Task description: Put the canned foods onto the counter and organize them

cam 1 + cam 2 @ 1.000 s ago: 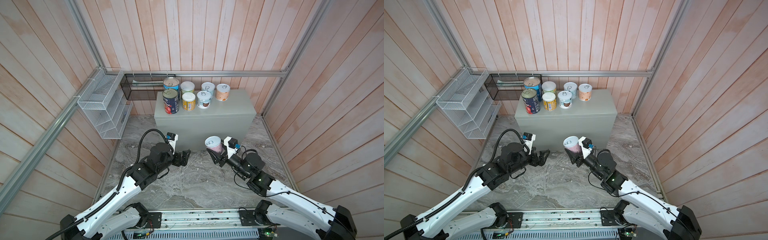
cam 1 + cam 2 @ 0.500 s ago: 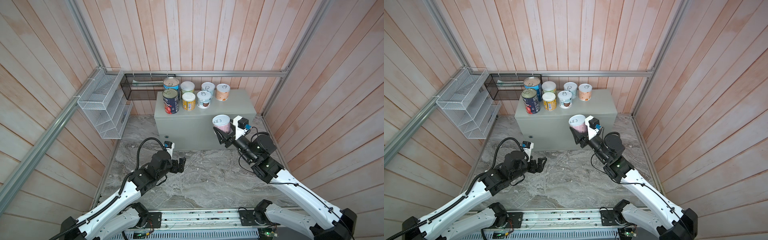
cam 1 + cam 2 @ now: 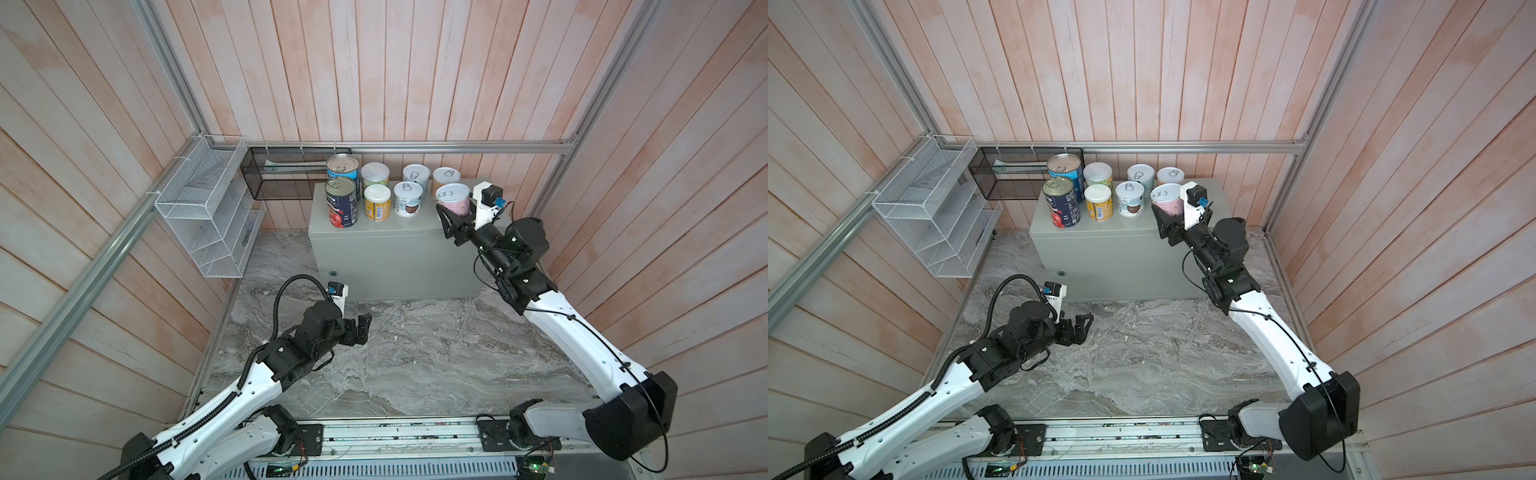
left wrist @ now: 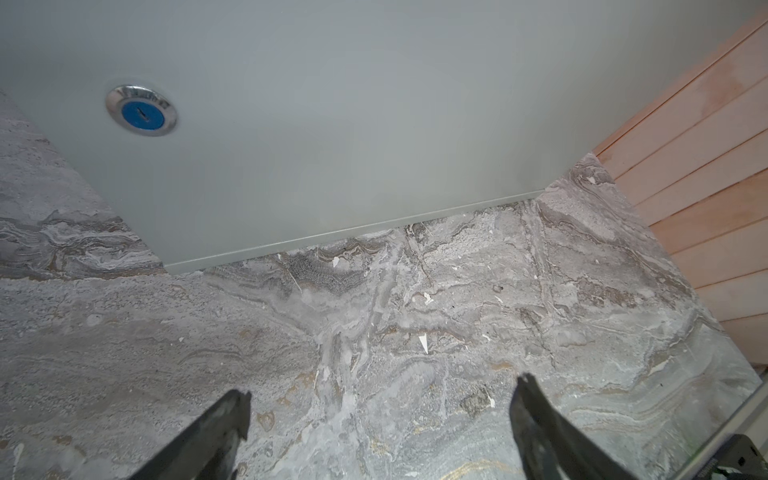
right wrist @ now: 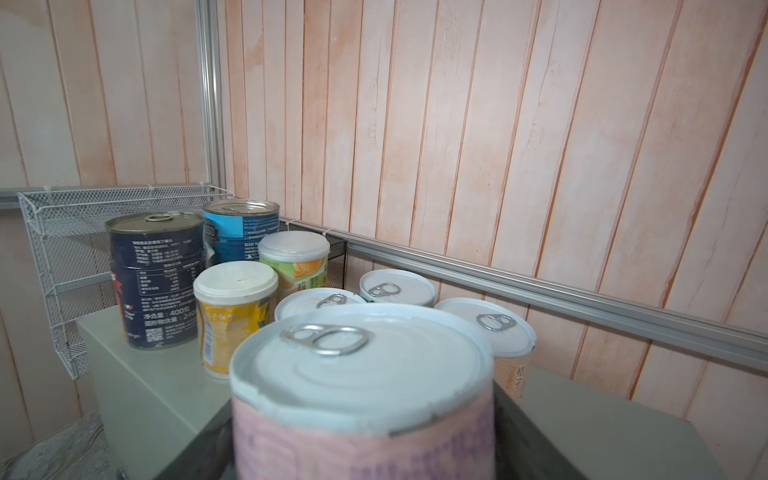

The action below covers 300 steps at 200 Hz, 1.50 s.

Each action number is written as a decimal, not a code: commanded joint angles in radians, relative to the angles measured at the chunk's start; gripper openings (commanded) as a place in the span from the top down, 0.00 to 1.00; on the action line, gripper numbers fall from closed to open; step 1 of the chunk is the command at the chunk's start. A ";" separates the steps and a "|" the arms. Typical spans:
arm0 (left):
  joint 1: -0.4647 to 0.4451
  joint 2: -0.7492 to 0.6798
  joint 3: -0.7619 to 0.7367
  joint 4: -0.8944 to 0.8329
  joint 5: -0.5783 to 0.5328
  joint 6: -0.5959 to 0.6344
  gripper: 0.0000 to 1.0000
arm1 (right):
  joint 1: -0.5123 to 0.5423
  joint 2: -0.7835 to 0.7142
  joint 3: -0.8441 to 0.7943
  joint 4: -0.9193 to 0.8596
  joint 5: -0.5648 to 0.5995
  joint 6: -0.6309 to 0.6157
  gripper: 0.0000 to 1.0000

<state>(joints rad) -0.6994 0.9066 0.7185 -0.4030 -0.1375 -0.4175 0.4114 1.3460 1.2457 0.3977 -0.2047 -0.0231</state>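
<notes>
Starting at the left wall and finding a white wire-mesh basket [image 3: 208, 216] hanging there, with a black mesh basket [image 3: 282, 178] hanging on the back wall just beside it. Moving right and seeing the left gripper [image 3: 362, 327] hovering low over the grey marble-patterned surface [image 3: 415, 365], spreading its fingers wide, gripping nothing, and pointing toward the front of the large light-grey metal box [image 3: 395, 257] serving as the counter. Along the box top, finding a tall navy tomato can [image 3: 341, 203] standing in front of a tall light-blue can [image 3: 343, 166], then a yellow white-lidded can [image 3: 377, 202] in front of a green white-lidded can [image 3: 375, 174], then a short pale pull-tab can [image 3: 408, 199] in front of a second pale pull-tab can [image 3: 416, 176], with a peach-labelled pull-tab can [image 3: 445, 178] standing behind to the right. Ending at the right and seeing the right gripper [image 3: 456, 218] clamping a short pink pull-tab can [image 3: 453, 195] upright, in line with the front row and near the short pale pull-tab can; not managing to tell whether its base is touching the box top.
</notes>
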 commanded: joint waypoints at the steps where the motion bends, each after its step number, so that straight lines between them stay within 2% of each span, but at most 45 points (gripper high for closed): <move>1: 0.005 -0.019 -0.008 -0.017 -0.024 -0.023 0.00 | -0.022 0.045 0.080 0.096 -0.047 -0.003 0.45; 38: 0.005 -0.045 -0.019 -0.023 -0.028 -0.037 0.00 | -0.046 0.145 0.148 0.092 -0.046 0.017 0.46; 67: 0.005 -0.048 -0.018 -0.030 -0.040 -0.038 0.00 | -0.047 0.162 0.122 0.164 -0.024 0.020 0.45; 97: 0.005 -0.024 -0.005 -0.016 -0.031 -0.026 0.00 | -0.049 0.200 0.150 0.135 -0.025 0.021 0.44; 109: 0.005 -0.010 0.003 -0.011 -0.025 -0.024 0.00 | -0.051 0.209 0.150 0.136 -0.024 0.022 0.38; 140: 0.005 0.026 0.012 -0.002 -0.017 -0.018 0.00 | -0.054 0.231 0.175 0.076 0.003 0.010 0.15; 172: 0.005 0.040 0.011 0.000 -0.017 -0.019 0.00 | -0.053 0.195 0.120 0.092 0.005 -0.014 0.07; 208: 0.005 0.051 0.011 0.010 -0.013 -0.023 0.00 | -0.052 0.140 0.082 0.080 0.013 -0.032 0.02; 238: 0.005 0.071 0.007 0.024 -0.039 -0.004 0.00 | -0.053 0.049 -0.042 0.162 0.060 -0.033 0.02; 252: 0.007 0.077 -0.013 0.082 -0.098 0.007 0.00 | -0.053 0.004 -0.117 0.204 0.082 -0.053 0.02; 300: 0.026 0.102 -0.074 0.274 -0.300 0.069 0.00 | -0.060 -0.209 -0.408 0.264 0.270 -0.063 0.02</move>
<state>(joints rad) -0.6876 0.9962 0.6743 -0.2504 -0.2886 -0.3901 0.3626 1.2255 0.9520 0.5964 -0.0601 -0.0608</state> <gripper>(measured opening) 0.998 0.981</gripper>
